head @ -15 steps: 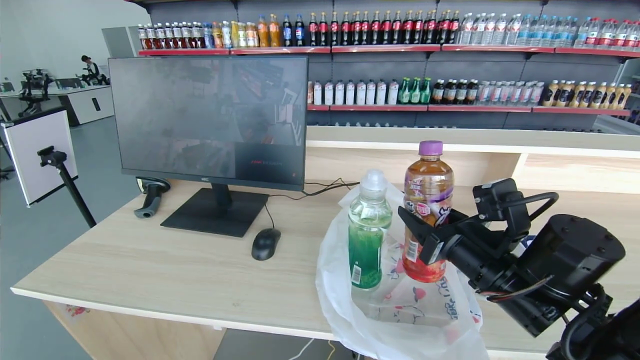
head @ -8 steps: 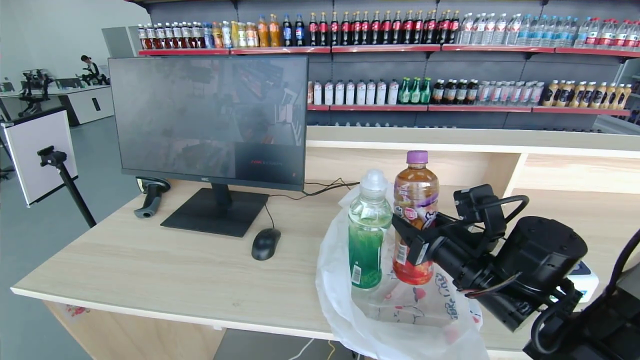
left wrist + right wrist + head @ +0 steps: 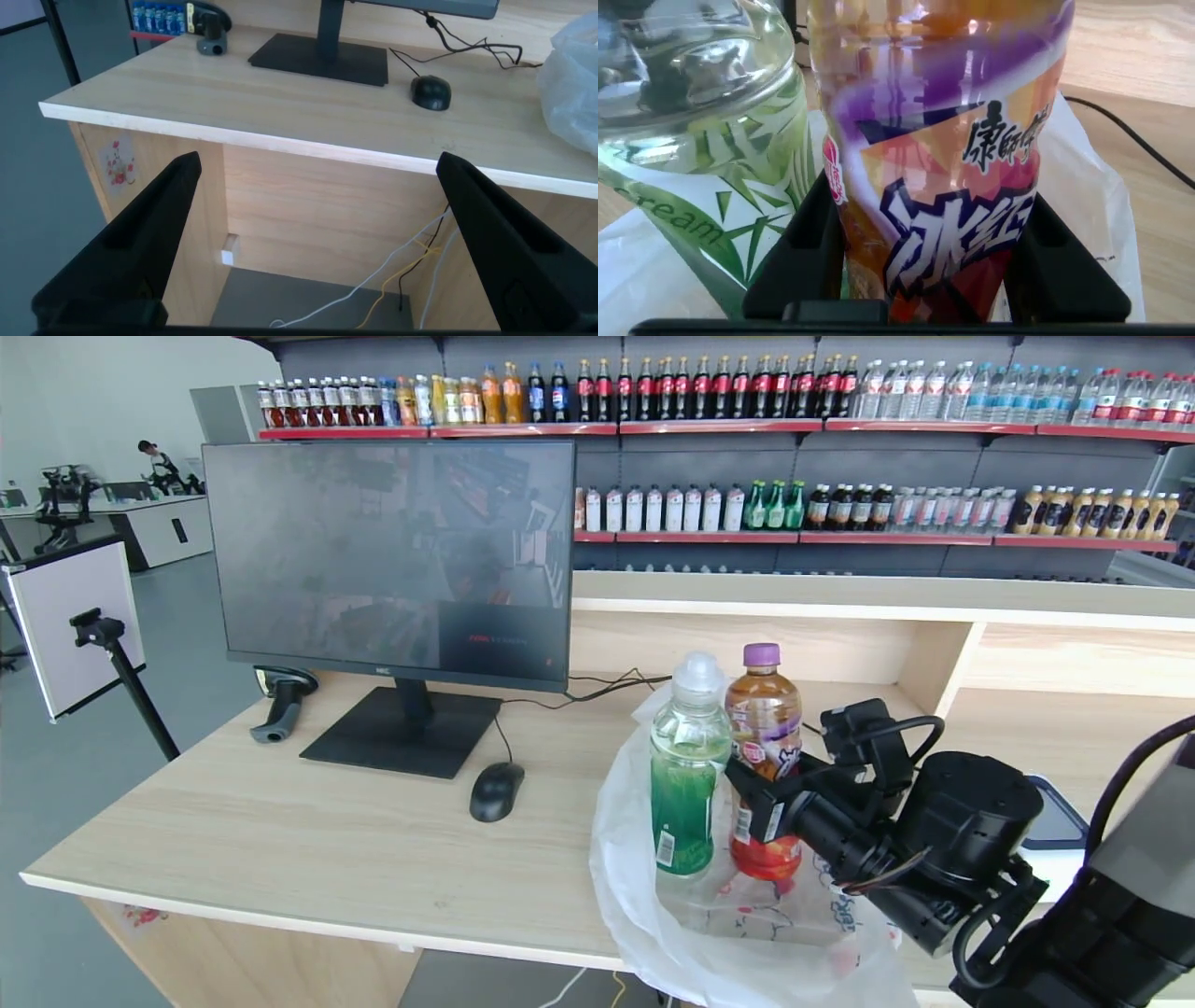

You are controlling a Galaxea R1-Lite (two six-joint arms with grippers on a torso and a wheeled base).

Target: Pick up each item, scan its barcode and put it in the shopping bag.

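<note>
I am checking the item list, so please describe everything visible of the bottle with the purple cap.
The purple-capped bottle is clear plastic holding amber-to-red drink, with a purple, white and orange label and a barcode low on its side. It stands upright, clamped at mid-body by the right hand, over the white shopping bag, close beside the green bottle. Whether its base rests on the bag cannot be told.

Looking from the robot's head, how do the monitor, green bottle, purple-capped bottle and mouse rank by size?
1. The monitor, clearly largest.
2. The green bottle and the purple-capped bottle: about alike, so unranked.
3. The mouse, smallest.
</note>
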